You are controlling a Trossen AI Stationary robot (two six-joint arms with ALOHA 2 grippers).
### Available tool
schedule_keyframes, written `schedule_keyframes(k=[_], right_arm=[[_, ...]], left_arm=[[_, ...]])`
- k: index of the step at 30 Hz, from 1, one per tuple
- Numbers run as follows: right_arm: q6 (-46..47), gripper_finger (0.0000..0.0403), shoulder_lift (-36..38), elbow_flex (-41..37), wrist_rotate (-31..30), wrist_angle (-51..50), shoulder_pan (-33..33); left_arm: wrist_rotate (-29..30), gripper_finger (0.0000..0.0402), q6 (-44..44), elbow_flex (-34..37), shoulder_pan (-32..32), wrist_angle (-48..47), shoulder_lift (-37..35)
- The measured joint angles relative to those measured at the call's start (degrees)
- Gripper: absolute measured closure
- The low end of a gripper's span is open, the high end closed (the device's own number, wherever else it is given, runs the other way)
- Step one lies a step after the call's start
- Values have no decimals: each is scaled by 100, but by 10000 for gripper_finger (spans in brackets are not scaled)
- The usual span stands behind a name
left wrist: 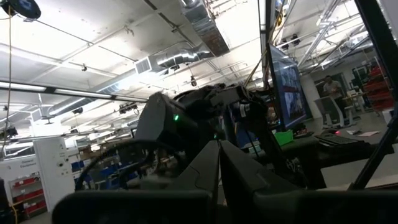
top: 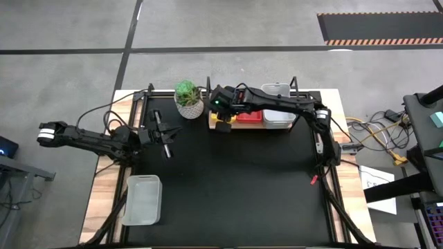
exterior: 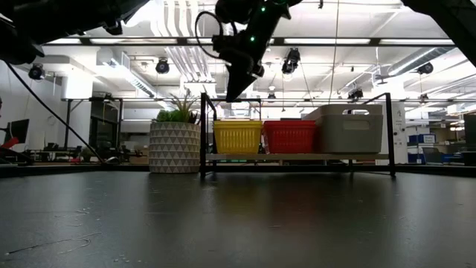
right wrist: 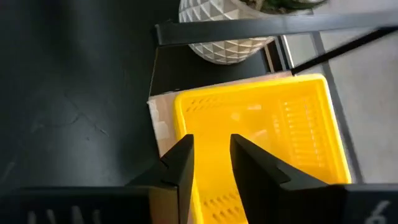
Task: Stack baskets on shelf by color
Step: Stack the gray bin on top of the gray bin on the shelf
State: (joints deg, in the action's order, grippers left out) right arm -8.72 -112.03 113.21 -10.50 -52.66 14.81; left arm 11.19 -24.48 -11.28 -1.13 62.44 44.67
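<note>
Above yellow basket [right wrist: 267, 130], right claw [right wrist: 211, 155] parted

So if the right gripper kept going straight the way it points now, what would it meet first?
Most likely the yellow basket on the shelf; the right gripper points down into it, fingers slightly apart.

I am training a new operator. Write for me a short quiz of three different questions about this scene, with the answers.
1. True or false: the yellow basket stands on the shelf.
2. Which stands beside the shelf, on the yellow basket's side? A) the plant pot B) a bottle C) a box
3. Fill in: the right gripper hangs above the ____ basket.

Key: 1 true; 2 A; 3 yellow.
</note>
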Motion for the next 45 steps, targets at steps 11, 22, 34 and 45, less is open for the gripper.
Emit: schedule_keyframes(k=[11, 22, 34, 45], right_arm=[[172, 352, 748, -940, 3, 389, -769], [-50, 394, 2295, -4392, 2, 3923, -1814], [-535, 394, 3355, -7370, 774, 8403, -1896], [-917, 394, 3681, -7949, 753, 8915, -1880]], left_arm=[[87, 402, 4, -29, 0, 7, -58], [87, 402, 4, -51, -2, 6, -80], [130, 402, 60, -67, -4, 2, -47], [127, 402, 3687, -264, -147, -798, 964]])
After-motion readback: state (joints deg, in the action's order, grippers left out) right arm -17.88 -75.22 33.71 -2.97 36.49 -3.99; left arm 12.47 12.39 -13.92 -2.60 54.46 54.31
